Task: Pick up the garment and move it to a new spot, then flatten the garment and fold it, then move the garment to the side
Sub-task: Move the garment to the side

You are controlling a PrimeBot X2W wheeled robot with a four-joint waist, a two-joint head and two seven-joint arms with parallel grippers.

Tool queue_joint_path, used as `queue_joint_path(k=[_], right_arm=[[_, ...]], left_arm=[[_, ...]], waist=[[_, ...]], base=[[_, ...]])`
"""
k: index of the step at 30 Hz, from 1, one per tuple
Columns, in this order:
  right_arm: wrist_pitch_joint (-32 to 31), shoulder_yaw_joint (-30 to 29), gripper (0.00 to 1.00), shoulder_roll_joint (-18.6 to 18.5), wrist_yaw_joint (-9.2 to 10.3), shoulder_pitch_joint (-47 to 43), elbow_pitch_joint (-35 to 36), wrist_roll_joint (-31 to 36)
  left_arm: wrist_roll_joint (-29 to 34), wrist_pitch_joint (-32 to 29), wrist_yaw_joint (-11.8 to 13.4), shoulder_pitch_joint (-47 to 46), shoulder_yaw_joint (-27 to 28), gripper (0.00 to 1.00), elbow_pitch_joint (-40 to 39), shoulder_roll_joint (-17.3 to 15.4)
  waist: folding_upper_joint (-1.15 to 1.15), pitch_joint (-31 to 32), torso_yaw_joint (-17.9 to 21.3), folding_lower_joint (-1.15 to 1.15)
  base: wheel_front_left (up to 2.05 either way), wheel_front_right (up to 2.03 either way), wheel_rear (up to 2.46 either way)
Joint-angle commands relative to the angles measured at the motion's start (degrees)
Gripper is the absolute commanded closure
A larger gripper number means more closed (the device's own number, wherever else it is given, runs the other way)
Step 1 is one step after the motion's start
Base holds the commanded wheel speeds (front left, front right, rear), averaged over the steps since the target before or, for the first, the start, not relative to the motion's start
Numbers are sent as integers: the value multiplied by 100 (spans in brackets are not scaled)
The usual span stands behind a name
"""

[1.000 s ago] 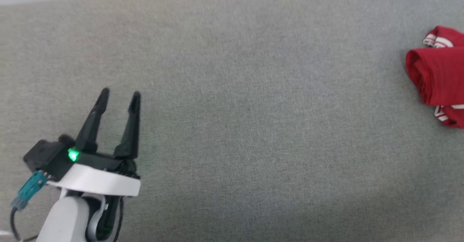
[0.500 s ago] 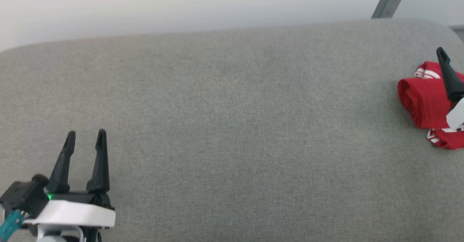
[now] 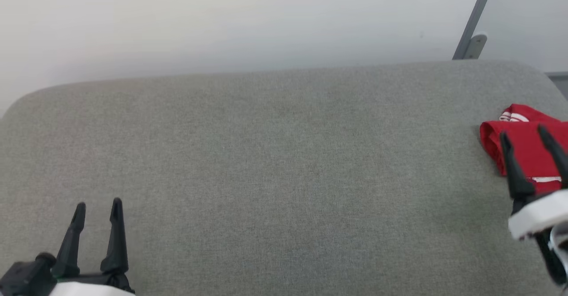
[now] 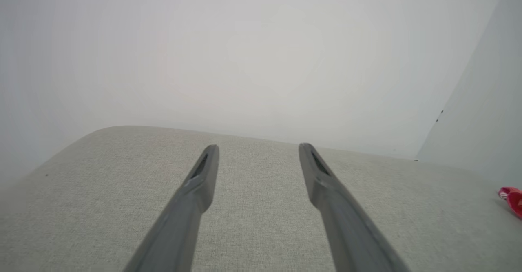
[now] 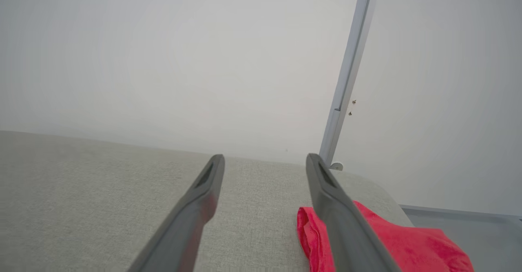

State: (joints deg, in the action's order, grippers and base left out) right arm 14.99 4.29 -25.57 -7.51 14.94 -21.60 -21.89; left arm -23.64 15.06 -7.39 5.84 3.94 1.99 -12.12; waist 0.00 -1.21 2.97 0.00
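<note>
We should draw our spread right tool [image 3: 522, 132] back from the folded shirt; our left tool [image 3: 98, 203] hangs spread.

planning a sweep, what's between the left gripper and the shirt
Nothing; in the head view bare grey cushion runs from the left gripper to the shirt.

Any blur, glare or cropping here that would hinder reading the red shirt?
Head view: sharp, even light, no glare; the garment is cropped by the right edge, partly behind the right claw. Left wrist view: left claw soft-focus, wall washed out, garment a red sliver. Right wrist view: near fingers blurred, garment oversaturated pink-red.
</note>
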Motion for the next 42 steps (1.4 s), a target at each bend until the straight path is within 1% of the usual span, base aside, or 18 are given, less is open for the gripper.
queue_joint_path(k=[1,7,13,26,34,42], right_arm=[[23,-58,0,59,4,-136,92,85],[24,-469,0,394,4,-744,649,421],[25,-792,0,645,4,-1253,1047,532],[25,-1182,0,1108,3,-2013,1502,591],[24,-1324,0,1224,3,-2247,1637,563],[24,-1365,0,1275,3,-2359,1676,523]], left_arm=[[44,13,-11,73,37,0,-15,17],[76,13,-11,269,118,0,-25,92],[83,13,-11,418,183,0,-47,152],[-41,13,-11,656,411,0,-65,176],[138,13,-11,895,198,0,-149,52],[196,12,-11,990,-168,0,-178,-76]], waist=[[0,42,-6,0],[0,139,-8,0],[0,244,-73,0],[0,395,-307,0],[0,442,-397,0],[0,452,-456,0]], base=[[0,0,0],[0,0,0],[0,0,0],[0,0,0],[0,0,0],[0,0,0]])
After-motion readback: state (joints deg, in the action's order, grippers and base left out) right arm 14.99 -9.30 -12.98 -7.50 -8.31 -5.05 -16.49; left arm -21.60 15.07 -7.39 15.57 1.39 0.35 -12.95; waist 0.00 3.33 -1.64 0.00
